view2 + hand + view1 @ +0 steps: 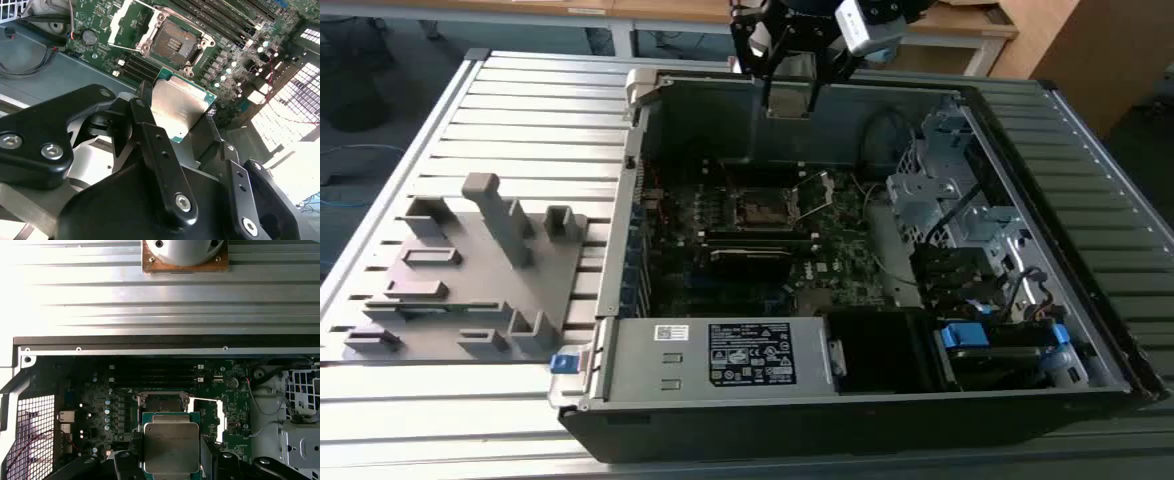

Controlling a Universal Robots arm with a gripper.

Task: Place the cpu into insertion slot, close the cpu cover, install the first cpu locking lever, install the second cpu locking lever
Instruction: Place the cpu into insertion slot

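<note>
Holds flat square silvery cpu (171, 447) clamped in black gripper (790, 100) above black computer case's (854, 432) edge, opposite white-labelled grey power box (720, 355); bare socket (175, 45) between.

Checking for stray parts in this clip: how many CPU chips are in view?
1. The cpu is held by the gripper above the motherboard, not yet in the socket, which lies empty. Another could be hidden behind the arm.
</note>
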